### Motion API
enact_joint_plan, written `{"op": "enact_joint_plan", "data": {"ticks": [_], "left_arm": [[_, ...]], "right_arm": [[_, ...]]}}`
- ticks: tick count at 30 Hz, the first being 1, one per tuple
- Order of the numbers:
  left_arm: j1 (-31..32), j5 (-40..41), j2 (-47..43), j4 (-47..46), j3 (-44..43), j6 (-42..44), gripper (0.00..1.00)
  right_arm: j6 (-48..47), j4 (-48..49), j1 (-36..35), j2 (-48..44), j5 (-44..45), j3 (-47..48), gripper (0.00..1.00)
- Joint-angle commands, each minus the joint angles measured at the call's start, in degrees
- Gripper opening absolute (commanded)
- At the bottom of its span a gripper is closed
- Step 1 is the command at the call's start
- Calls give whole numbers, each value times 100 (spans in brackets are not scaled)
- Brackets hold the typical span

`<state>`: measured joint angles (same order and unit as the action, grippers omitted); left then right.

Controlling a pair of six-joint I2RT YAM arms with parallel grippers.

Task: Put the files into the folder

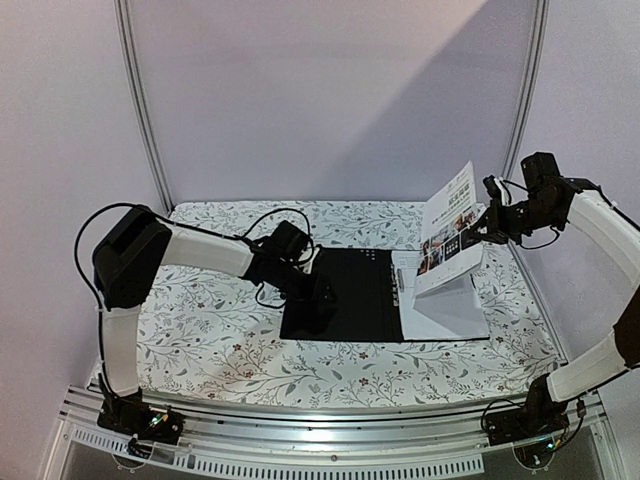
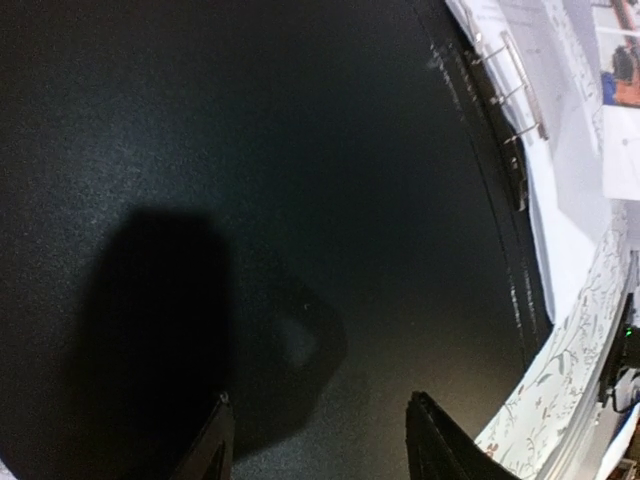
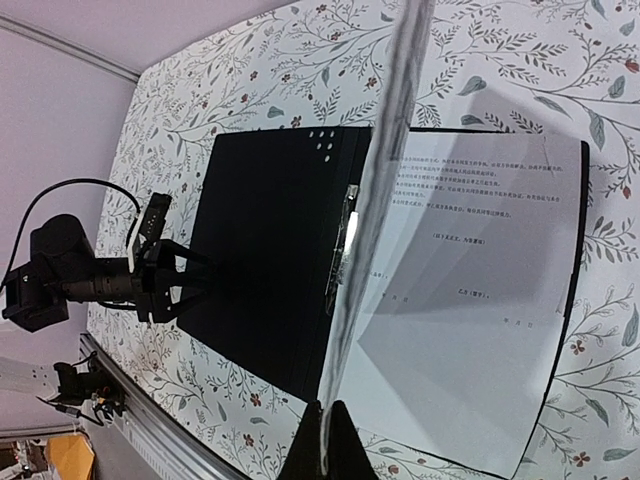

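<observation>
Right gripper [image 1: 488,225] holds a brochure sheet [image 1: 450,225] up over an open folder [image 1: 345,290].

The folder lies open, black inside up, on a flowered tablecloth [image 1: 210,330]. The right gripper's fingers are pressed together on the colour-printed brochure sheet's right edge. The sheet stands tilted above the folder's right half, its lower edge near the metal clip [image 2: 510,85] at the spine. A white printed sheet [image 1: 455,310] lies flat on that half. The left gripper [image 1: 320,300], fingers spread and holding nothing, hangs low over the bare black left half; whether it touches cannot be told.
</observation>
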<state>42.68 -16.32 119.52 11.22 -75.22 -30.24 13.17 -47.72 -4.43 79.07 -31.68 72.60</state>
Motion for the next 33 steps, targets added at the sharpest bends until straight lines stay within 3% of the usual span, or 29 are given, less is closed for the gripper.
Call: {"op": "enact_joint_plan", "data": {"ticks": [1, 10, 20, 33], "left_arm": [[-332, 152, 70, 844, 1073, -368, 60], [-795, 223, -553, 406, 2305, -403, 59], [-790, 50, -518, 257, 2284, -459, 59], [-787, 0, -521, 243, 2253, -424, 59]], "right_arm": [[-99, -2, 9, 56, -289, 148, 0], [-174, 307, 12, 49, -832, -129, 0], [264, 890, -301, -68, -1240, -803, 0], [622, 1580, -304, -347, -727, -2460, 0]]}}
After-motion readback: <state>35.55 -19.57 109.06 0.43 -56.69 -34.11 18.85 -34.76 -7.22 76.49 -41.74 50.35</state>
